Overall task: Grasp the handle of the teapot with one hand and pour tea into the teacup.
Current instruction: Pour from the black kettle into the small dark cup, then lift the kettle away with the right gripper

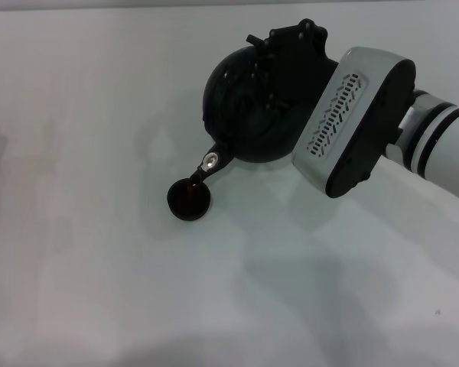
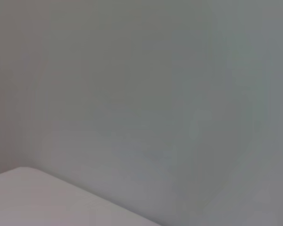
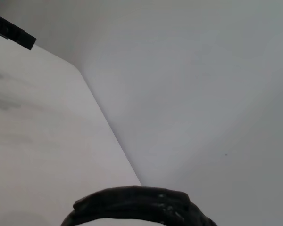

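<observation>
The black round teapot (image 1: 241,107) hangs tilted under my right gripper (image 1: 287,46), at the back right of the white table (image 1: 99,267). Its short spout with the silvery spot (image 1: 209,162) points down over the rim of the teacup (image 1: 189,199). The teacup is small, dark and handleless, and stands on the table in front of and left of the pot. The gripper is shut on the handle, which it hides in the head view. The handle's ribbed black arch (image 3: 137,205) shows close up in the right wrist view. The left gripper is out of view.
The right arm's white and grey wrist housing (image 1: 352,122) reaches in from the right, above the pot. The left wrist view shows only a pale wall and a corner of the table (image 2: 47,197).
</observation>
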